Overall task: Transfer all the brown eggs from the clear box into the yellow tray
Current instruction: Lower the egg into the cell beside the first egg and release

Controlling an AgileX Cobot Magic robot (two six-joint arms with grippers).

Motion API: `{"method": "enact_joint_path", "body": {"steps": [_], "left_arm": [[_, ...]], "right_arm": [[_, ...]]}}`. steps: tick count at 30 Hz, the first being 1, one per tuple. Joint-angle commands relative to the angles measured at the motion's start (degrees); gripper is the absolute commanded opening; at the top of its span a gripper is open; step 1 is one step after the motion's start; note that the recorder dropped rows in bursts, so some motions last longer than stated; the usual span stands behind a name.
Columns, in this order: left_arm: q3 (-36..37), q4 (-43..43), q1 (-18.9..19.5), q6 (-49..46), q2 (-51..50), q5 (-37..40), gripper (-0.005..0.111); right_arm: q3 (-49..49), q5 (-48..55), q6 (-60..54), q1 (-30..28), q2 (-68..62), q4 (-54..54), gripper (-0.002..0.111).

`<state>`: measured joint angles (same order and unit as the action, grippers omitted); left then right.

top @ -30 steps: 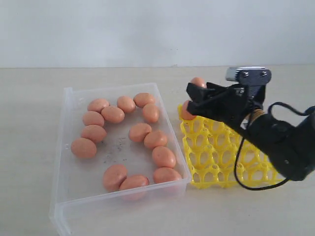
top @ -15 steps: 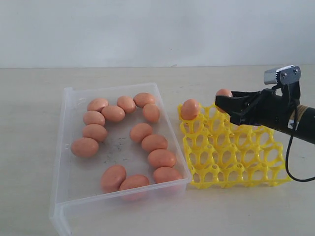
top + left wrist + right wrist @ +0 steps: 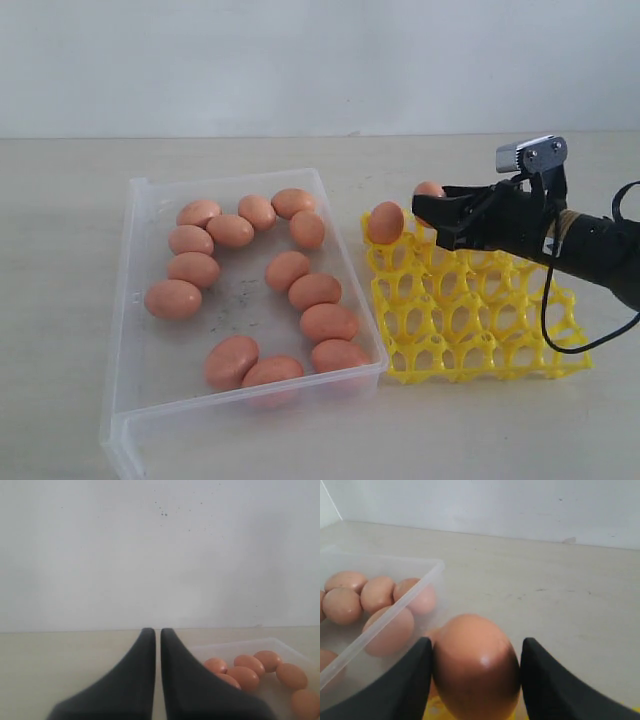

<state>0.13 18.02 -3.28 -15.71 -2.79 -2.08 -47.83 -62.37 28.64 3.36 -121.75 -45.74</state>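
Exterior view: a clear box point(image 3: 165, 380) sits on the tabletop point(image 3: 480, 430) at 9 o'clock from a yellow tray point(image 3: 470, 330). About fourteen brown eggs point(image 3: 287, 270) lie loose in the box. One seated egg point(image 3: 385, 222) fills the tray's 11 o'clock corner cup. The right gripper point(image 3: 430, 212) hovers over the tray's 12 o'clock edge, clamped on a carried egg point(image 3: 429, 188).

Left wrist view: the left gripper point(image 3: 158, 635) is closed and empty, with box eggs beyond it.

Right wrist view: the carried egg sits squeezed between both jaws. This looks like the placing step. Next, the egg likely needs lowering into the cup beside the seated egg, then a gentle release.
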Motion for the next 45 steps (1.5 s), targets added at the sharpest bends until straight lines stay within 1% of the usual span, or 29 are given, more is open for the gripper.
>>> {"method": "enact_joint_path", "body": {"steps": [1, 9, 14, 17, 22, 26, 27, 29, 31, 32, 35, 36, 38, 45], "left_arm": [[-0.13, 0.26, -0.16, -0.26, -0.23, -0.90, 0.004], [-0.13, 0.26, -0.16, -0.26, -0.23, -0.90, 0.004], [-0.13, 0.26, -0.16, -0.26, -0.23, -0.90, 0.004], [-0.13, 0.26, -0.16, -0.26, -0.23, -0.90, 0.004], [-0.13, 0.26, -0.16, -0.26, -0.23, -0.90, 0.004], [-0.13, 0.26, -0.16, -0.26, -0.23, -0.90, 0.004], [-0.13, 0.26, -0.16, -0.26, -0.23, -0.90, 0.004], [-0.13, 0.26, -0.16, -0.26, -0.23, -0.90, 0.004], [-0.13, 0.26, -0.16, -0.26, -0.23, -0.90, 0.004], [-0.13, 0.26, -0.16, -0.26, -0.23, -0.90, 0.004], [-0.13, 0.26, -0.16, -0.26, -0.23, -0.90, 0.004], [-0.13, 0.26, -0.16, -0.26, -0.23, -0.90, 0.004], [-0.13, 0.26, -0.16, -0.26, -0.23, -0.90, 0.004], [-0.13, 0.26, -0.16, -0.26, -0.23, -0.90, 0.004]], "right_arm": [[-0.29, 3.37, -0.32, 0.19, -0.59, -0.54, 0.000], [-0.29, 1.15, -3.21, 0.19, -4.04, -0.20, 0.000], [-0.29, 1.70, -3.49, 0.19, -4.19, 0.15, 0.000], [-0.29, 3.31, -3.49, 0.19, -4.19, 0.43, 0.000], [-0.29, 8.99, -3.26, 0.19, -4.19, 4.42, 0.000], [-0.29, 8.93, -3.26, 0.19, -4.19, 3.88, 0.000], [-0.29, 8.64, -3.26, 0.31, -4.19, 3.88, 0.002], [-0.29, 8.52, -3.61, 0.58, -4.08, 3.88, 0.010], [-0.29, 7.89, -3.72, 0.87, -4.08, 3.88, 0.022], [-0.29, 7.48, -3.72, 0.85, -4.08, 3.88, 0.031], [-0.29, 6.96, -3.72, 1.08, -4.08, 4.29, 0.051], [-0.29, 6.96, -3.72, 1.08, -4.08, 4.92, 0.054], [-0.29, 6.70, -3.72, 1.18, -4.08, 5.18, 0.057], [-0.29, 4.89, -3.55, 1.18, -3.77, 6.99, 0.057]]}}
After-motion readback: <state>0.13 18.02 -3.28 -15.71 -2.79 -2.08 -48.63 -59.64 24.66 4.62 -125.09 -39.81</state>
